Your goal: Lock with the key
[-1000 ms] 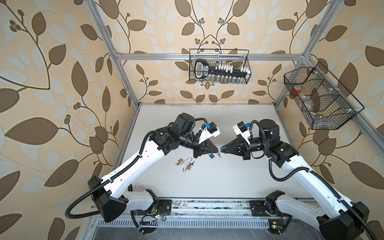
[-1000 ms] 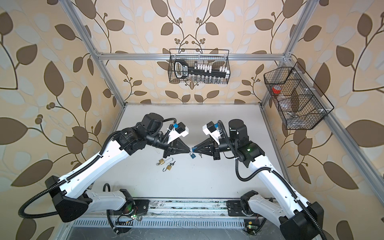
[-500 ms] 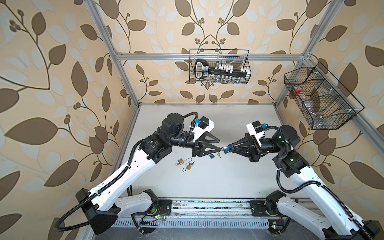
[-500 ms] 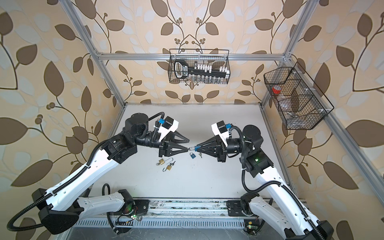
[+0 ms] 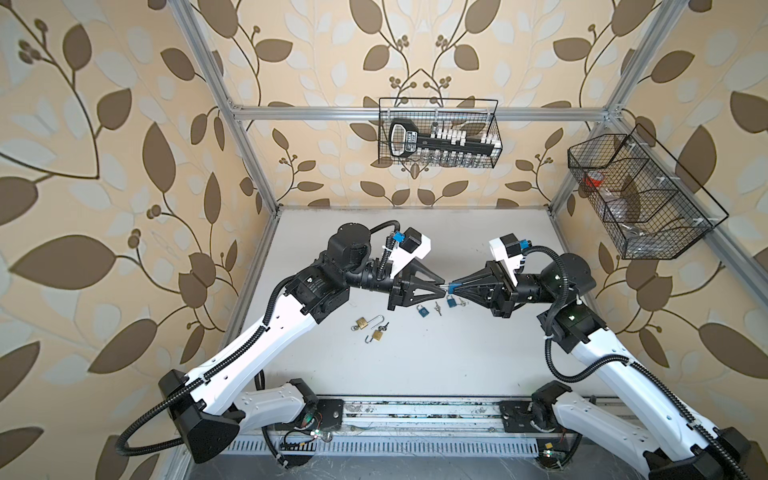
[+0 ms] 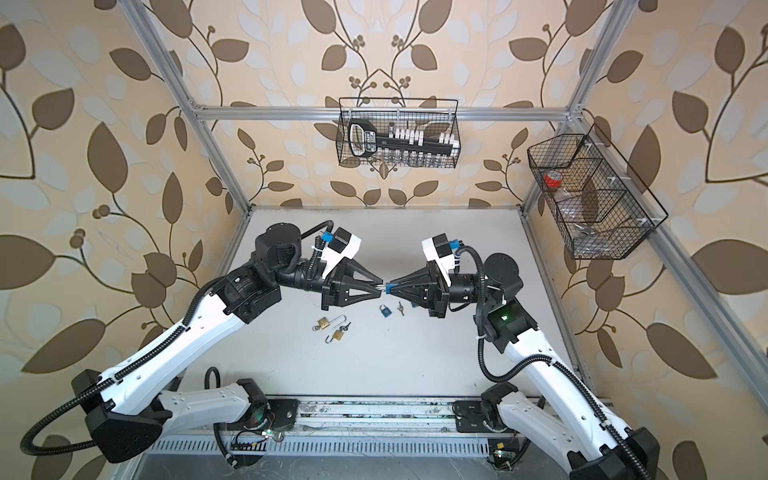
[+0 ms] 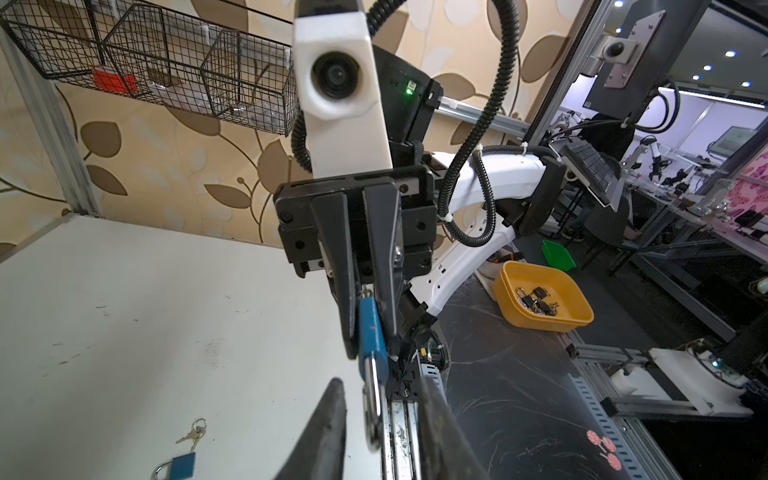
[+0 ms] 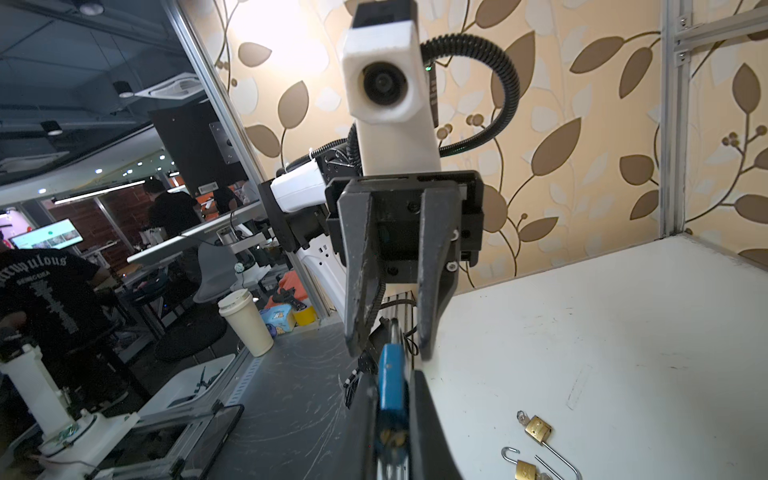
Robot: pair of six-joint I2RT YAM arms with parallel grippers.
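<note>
A blue padlock (image 5: 454, 285) hangs in mid-air over the table, its body clamped in my right gripper (image 5: 457, 285), which is shut on it. In the right wrist view the blue padlock body (image 8: 391, 382) sticks out past the right gripper (image 8: 390, 378). Its silver shackle (image 7: 374, 407) points between the fingers of my left gripper (image 7: 380, 386), which stand open with a gap on each side. Both top views show the two grippers tip to tip; the left gripper (image 6: 380, 289) meets the padlock (image 6: 389, 287). A key (image 5: 436, 307) lies on the table below. Whether a key sits in the held padlock I cannot tell.
Two more blue padlocks (image 5: 422, 310) (image 5: 451, 302) lie under the grippers. Two brass padlocks (image 5: 361, 323) (image 5: 377, 335) with open shackles lie to the left. Wire baskets hang on the back wall (image 5: 438, 139) and the right wall (image 5: 640, 199). A yellow bin (image 7: 540, 299) sits beyond the table's front.
My left gripper was shut a second ago, then opened wide, and now stands narrower around the shackle. Both arms have swung back and the meeting point has shifted slightly right.
</note>
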